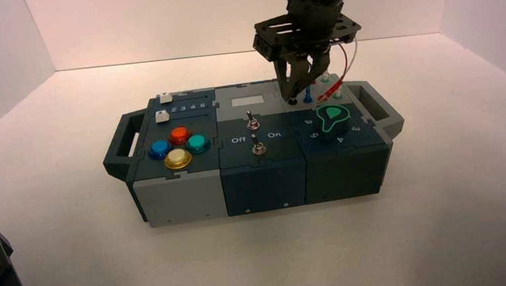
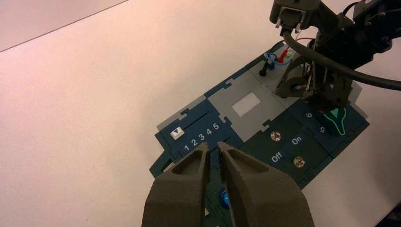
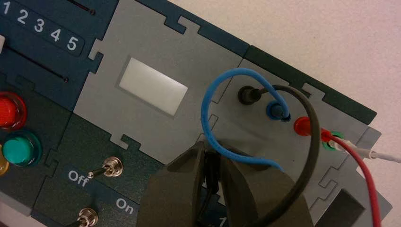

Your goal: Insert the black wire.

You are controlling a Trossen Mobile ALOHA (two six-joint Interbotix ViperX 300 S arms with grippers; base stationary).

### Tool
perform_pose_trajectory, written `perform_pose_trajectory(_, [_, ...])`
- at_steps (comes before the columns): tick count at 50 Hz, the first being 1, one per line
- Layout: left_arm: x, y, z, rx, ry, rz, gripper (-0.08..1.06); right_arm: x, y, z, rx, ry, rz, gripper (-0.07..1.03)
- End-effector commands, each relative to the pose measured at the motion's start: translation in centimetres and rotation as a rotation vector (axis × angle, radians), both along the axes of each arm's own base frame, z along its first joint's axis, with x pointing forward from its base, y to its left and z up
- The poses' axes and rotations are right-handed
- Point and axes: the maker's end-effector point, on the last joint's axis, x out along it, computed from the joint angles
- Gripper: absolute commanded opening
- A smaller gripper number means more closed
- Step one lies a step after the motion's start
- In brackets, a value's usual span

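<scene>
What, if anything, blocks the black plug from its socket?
Possibly the blue wire: it loops across the tips of the right hand, which holds the black plug. The target socket is hidden. The left hand is out of the way.

Dark grey-black is being shown by the black wire (image 3: 312,137), bright blue by the blue wire (image 3: 206,113), red by the red wire (image 3: 371,189) and white by the white wire (image 3: 387,157). The box's buttons are being coloured red (image 1: 180,134), blue (image 1: 160,149), teal (image 1: 198,143) and yellow (image 1: 177,159). Its top is being divided into grey panels (image 3: 156,38) and dark blue-green panels (image 3: 33,45), patterned by jigsaw-like seams. White is being worn by the window (image 3: 153,87), numerals (image 3: 39,25) and slider caps (image 1: 162,116). The dark knob (image 1: 332,118) is being outlined in green.
</scene>
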Motion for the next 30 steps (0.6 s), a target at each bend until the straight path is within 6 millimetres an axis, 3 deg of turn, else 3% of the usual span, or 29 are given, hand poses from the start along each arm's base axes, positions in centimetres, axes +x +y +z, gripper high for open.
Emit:
perform_pose_trajectory(1, [0.6,-0.5,1.6,-0.019,-0.043,-0.008,0.12,-0.3,0.2,0.5,0.012,0.0,-0.007,-0.02])
perform_pose_trajectory(30, [0.6,-0.5,1.7,-0.02,-0.044,-0.008,0.12,-0.4,0.6,-1.4,-0.017,0.043,0.003,-0.02])
